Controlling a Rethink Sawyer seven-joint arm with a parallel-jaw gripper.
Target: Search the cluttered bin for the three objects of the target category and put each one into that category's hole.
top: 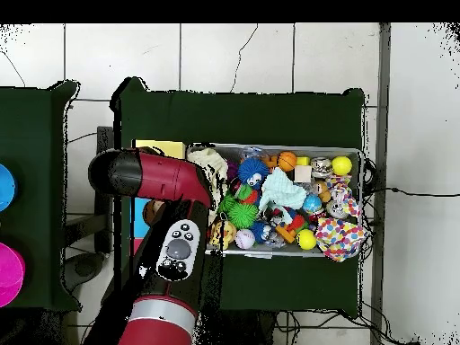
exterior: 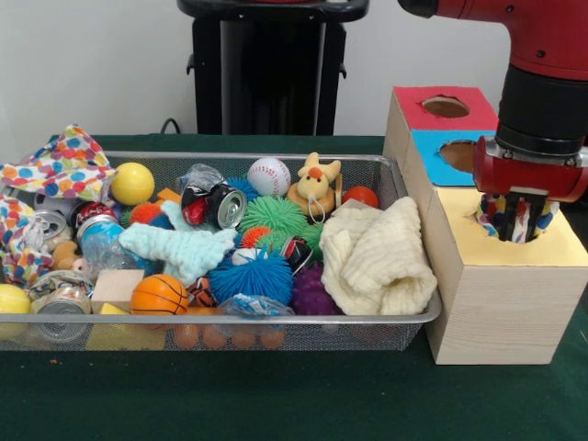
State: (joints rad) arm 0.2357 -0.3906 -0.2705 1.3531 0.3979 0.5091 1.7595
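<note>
My gripper (exterior: 521,220) stands over the yellow-topped wooden box (exterior: 560,246) with its fingers down in the round hole. They are shut on a polka-dot cloth (exterior: 490,209) that bunches around them and fills the hole. A second polka-dot cloth (exterior: 60,167) hangs over the far left corner of the wire-mesh bin (exterior: 276,322). A third (exterior: 13,241) lies at the bin's left end. In the overhead view the arm (top: 166,180) hides the hole; both other cloths (top: 342,239) (top: 339,201) show at the bin's (top: 287,255) right end.
A blue-topped box (exterior: 432,165) and a red-topped box (exterior: 418,108) stand behind the yellow one. The bin also holds a cream waffle cloth (exterior: 381,259), a mint fuzzy cloth (exterior: 184,250), spiky balls, sports balls, cans and a plush reindeer (exterior: 314,184).
</note>
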